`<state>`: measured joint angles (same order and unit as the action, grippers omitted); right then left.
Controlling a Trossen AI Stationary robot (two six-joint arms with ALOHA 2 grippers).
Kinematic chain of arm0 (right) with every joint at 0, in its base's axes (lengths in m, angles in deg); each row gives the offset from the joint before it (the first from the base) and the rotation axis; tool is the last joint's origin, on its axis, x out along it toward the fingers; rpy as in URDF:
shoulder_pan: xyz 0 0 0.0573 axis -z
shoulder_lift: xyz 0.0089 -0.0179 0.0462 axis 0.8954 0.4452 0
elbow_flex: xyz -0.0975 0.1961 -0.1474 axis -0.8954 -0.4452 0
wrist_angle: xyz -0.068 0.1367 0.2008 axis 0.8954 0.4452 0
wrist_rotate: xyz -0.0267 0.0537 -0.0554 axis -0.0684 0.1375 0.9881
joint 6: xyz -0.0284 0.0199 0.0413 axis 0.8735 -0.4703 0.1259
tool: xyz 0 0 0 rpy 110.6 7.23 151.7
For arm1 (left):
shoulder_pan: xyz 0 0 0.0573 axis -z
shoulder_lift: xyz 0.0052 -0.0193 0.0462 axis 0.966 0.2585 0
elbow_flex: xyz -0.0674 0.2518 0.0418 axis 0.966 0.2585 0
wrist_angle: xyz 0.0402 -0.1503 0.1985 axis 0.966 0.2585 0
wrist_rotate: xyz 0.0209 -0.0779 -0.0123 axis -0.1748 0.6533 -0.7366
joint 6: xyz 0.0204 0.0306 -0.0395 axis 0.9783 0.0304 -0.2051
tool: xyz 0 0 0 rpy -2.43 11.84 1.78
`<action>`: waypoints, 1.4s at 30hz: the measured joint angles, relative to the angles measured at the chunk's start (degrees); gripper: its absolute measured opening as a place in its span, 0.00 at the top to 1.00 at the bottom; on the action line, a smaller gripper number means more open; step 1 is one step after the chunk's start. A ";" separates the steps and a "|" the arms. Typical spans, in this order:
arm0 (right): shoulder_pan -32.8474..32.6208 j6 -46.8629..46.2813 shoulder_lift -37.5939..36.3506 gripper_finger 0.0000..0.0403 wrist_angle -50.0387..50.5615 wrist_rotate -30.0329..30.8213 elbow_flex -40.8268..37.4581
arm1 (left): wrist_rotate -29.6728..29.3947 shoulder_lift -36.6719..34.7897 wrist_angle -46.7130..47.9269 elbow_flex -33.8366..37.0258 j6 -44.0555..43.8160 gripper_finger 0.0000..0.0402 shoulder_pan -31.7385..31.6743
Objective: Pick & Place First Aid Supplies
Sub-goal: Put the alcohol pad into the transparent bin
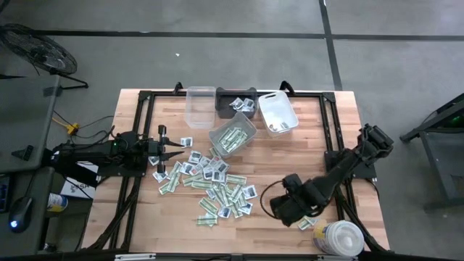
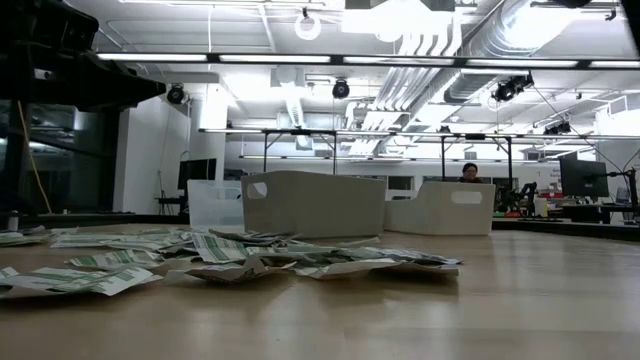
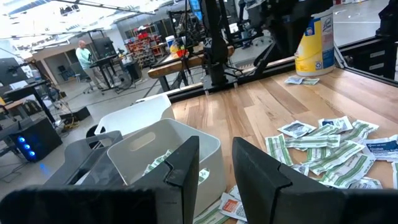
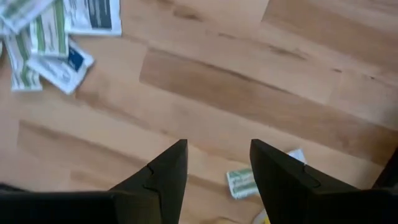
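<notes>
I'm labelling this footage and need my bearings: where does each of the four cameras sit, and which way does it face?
High view: overhead, straight down on the table; both arms, left claw, right claw.
Low view: tabletop level, across the packets into the room; the left arm shows.
Left wrist view: on the left arm, over its open fingers toward the grey bin.
Right wrist view: on the right arm, down past open fingers at bare wood and one packet.
High and left wrist share the grey bin.
</notes>
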<state>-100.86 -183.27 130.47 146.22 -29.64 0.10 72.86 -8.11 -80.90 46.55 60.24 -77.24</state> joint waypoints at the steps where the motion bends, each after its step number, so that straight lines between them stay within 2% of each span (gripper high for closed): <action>1: -0.46 -0.26 0.00 0.58 -0.13 -0.27 0.00 | 0.00 -0.02 0.01 0.00 0.00 0.76 0.00; 5: -2.26 -2.26 0.82 0.58 -1.24 -3.46 0.02 | 0.00 -0.02 0.01 0.00 0.02 0.76 -0.02; 11: -4.30 -8.09 3.97 0.58 -3.06 -12.41 0.02 | 0.00 -0.02 0.01 0.00 0.00 0.76 -0.02; 18: -4.82 -12.11 6.05 0.58 0.05 -17.14 -0.11 | 0.00 0.00 0.01 0.00 0.01 0.76 -0.02; 22: -4.36 -14.81 5.94 0.58 -1.97 -20.24 -3.53 | 0.00 -0.02 0.01 0.00 0.00 0.76 0.00; 30: -2.77 -17.37 5.92 0.58 -15.29 -24.44 -12.96 | 0.00 -0.02 0.01 0.00 0.00 0.76 0.00; 42: -1.39 -18.69 1.65 0.58 -18.48 -26.37 -21.36 | 0.00 -0.01 0.01 0.00 0.01 0.76 0.00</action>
<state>-102.25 -201.96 132.12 127.74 -56.00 -21.26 72.86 -8.12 -80.90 46.55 60.25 -77.24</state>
